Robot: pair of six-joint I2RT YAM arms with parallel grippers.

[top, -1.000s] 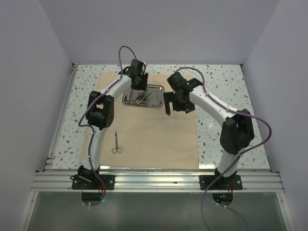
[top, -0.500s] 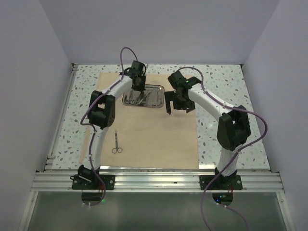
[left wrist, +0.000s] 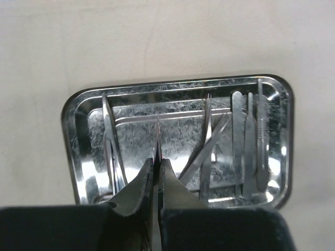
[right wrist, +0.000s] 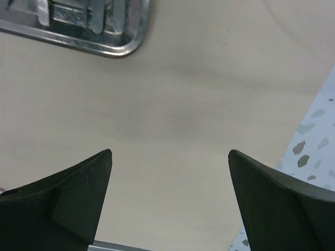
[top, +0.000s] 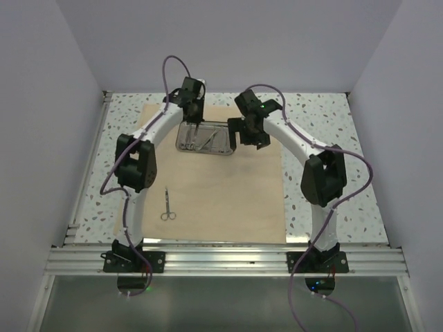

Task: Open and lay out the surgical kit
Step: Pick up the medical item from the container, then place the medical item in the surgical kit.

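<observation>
- Overhead, the beige cloth wrap [top: 221,200] lies spread flat on the speckled table [top: 325,117]. The steel tray [top: 221,145] sits near the cloth's far edge, and a pair of scissors [top: 168,205] lies alone near its left edge, well apart from the tray.
- Both arms arch in over the cloth from the table's near edge, purple cables [top: 173,66] looping above them. From above, the left wrist hides the tray's far left corner.
- Up close, the tray holds tweezers [left wrist: 108,130] along one short side, a crossed pair of slim tools [left wrist: 207,146] past the middle and flat-handled tools [left wrist: 246,141] by the opposite short rim. Some of their near ends are cut off by the fingers, and glare off the steel blurs which is which.
- The left gripper [left wrist: 157,166] is pinched closed over the middle of the tray, a thin pointed tool [left wrist: 158,136] poking out from between its fingertips. Whether that tool is clear of the tray floor cannot be told.
- The right gripper [right wrist: 170,152] hangs with jaws spread wide and nothing in them, over bare cloth just beside the tray's right end, near the cloth's right edge.
</observation>
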